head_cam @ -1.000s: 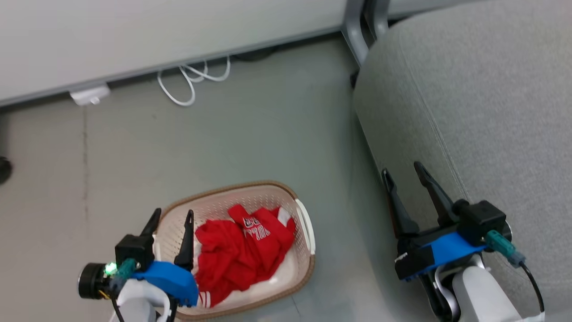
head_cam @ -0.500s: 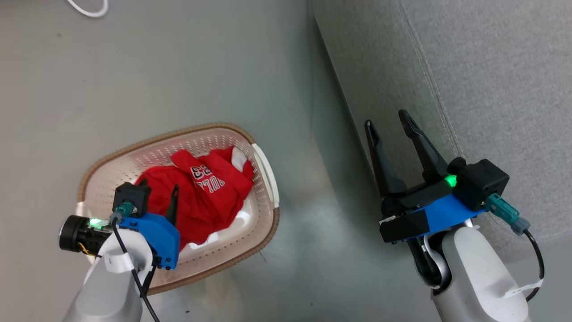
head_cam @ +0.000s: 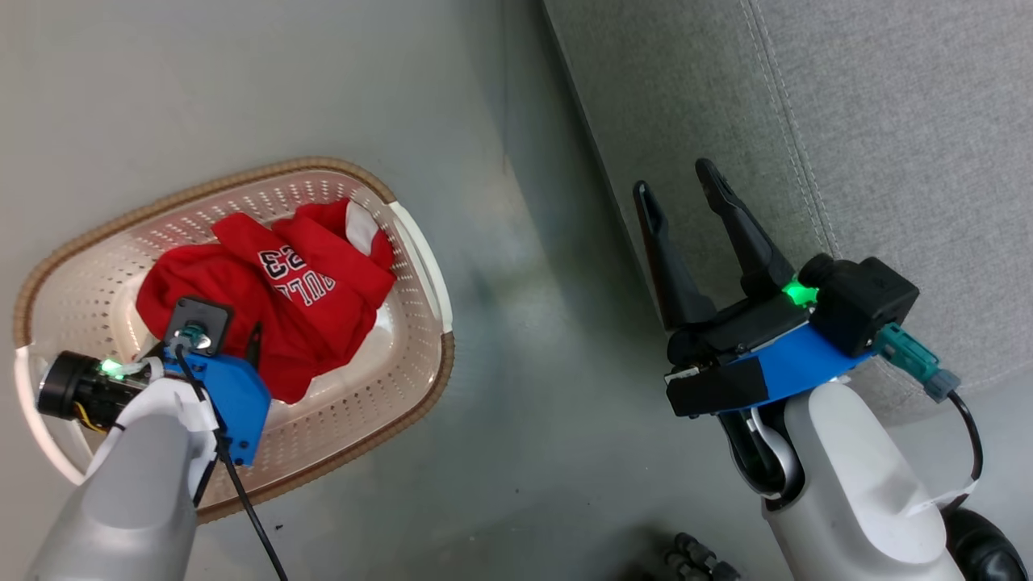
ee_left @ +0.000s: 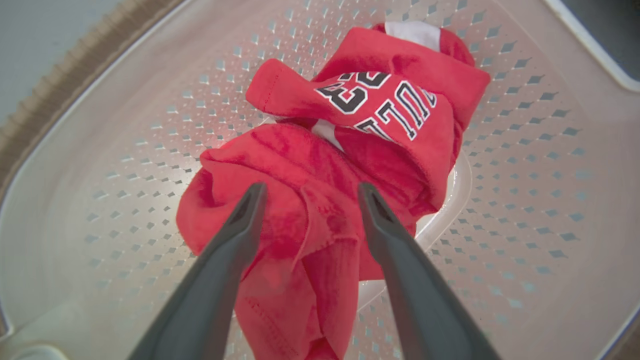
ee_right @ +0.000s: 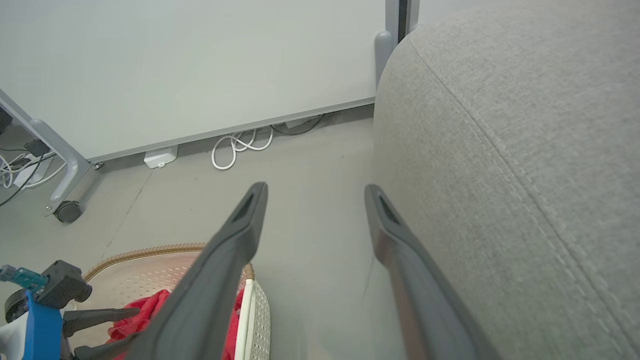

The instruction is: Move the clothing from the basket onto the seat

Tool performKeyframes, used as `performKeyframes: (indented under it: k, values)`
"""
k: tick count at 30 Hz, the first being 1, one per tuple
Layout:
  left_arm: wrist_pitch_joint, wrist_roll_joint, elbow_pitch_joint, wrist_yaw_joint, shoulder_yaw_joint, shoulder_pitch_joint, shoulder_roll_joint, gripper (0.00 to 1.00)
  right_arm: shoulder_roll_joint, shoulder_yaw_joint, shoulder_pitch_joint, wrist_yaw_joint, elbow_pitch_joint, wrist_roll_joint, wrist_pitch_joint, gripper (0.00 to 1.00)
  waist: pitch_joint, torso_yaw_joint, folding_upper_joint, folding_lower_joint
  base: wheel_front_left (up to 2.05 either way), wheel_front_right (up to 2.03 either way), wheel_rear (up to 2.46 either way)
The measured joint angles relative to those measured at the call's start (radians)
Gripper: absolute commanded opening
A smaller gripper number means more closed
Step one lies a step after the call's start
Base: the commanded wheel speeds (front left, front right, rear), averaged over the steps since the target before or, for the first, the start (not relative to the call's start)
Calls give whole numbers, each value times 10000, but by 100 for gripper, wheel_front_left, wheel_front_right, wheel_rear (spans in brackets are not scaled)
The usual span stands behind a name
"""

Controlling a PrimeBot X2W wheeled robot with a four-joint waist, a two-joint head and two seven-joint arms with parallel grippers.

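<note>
The clothing [head_cam: 266, 290] is a crumpled red heap in the cream perforated basket [head_cam: 420, 379] on the floor; the jersey with white lettering lies on top. My left gripper [head_cam: 242, 343] points down into the basket. In the left wrist view it [ee_left: 311, 190] is open, its fingers straddling a fold of the clothing [ee_left: 350, 150] in the middle of the basket. My right gripper [head_cam: 674, 177] is open and empty beside the grey seat [head_cam: 888, 121]. In the right wrist view it [ee_right: 314, 189] hangs over the floor, with the seat [ee_right: 500, 150] on the right and the basket [ee_right: 150, 250] at lower left.
A pale wall panel [ee_right: 200, 65] runs behind, with a coiled white cable [ee_right: 240, 147] and a white box [ee_right: 160, 156] at its foot. A grey frame leg on a caster [ee_right: 67, 210] stands at the left. A dark object [head_cam: 694, 557] lies on the floor near me.
The head camera has swung down and to the right, shifting the whole picture. My left gripper has dropped into the basket over the clothing. Both grippers stay open.
</note>
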Motion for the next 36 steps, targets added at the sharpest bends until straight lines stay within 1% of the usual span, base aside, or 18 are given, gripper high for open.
performKeyframes:
  k: [4, 11, 20, 21, 22, 23, 28, 36]
  values:
    - [209, 63, 253, 203, -27, -195, 249, 100, 2, 196, -157, 0, -96, 184, 0, 100, 330, -191, 1, 0, 0, 0, 0]
    - [755, 115, 525, 487, -59, -507, 485, 100, 2, 405, -315, 0, -209, 447, 0, 100, 817, -491, 1, 0, 0, 0, 0]
    - [1300, -10, 598, 802, -82, -669, 522, 100, 2, 545, -400, 0, -257, 692, 0, 100, 1111, -674, 1, 0, 0, 0, 0]
    - [1342, -52, 602, 825, -81, -666, 518, 81, 2, 564, -406, 0, -255, 696, 0, 100, 1111, -680, 1, 0, 0, 0, 0]
    - [1381, -52, 594, 834, -86, -664, 520, 35, 2, 581, -408, 0, -251, 706, 0, 100, 1108, -686, 1, 0, 0, 0, 0]
    - [1404, -67, 591, 834, -88, -662, 527, 0, 2, 598, -410, 0, -249, 732, 0, 100, 1102, -694, 1, -1, 0, 0, 0]
    - [1546, -215, 644, 675, -105, -682, 685, 0, 2, 627, -426, 0, -228, 784, 0, 100, 1054, -723, 1, 0, 0, 0, 0]
    - [1509, -313, 802, 518, -249, -695, 696, 0, 2, 608, -427, 0, -194, 765, 0, 100, 925, -703, 1, -1, 0, 0, 0]
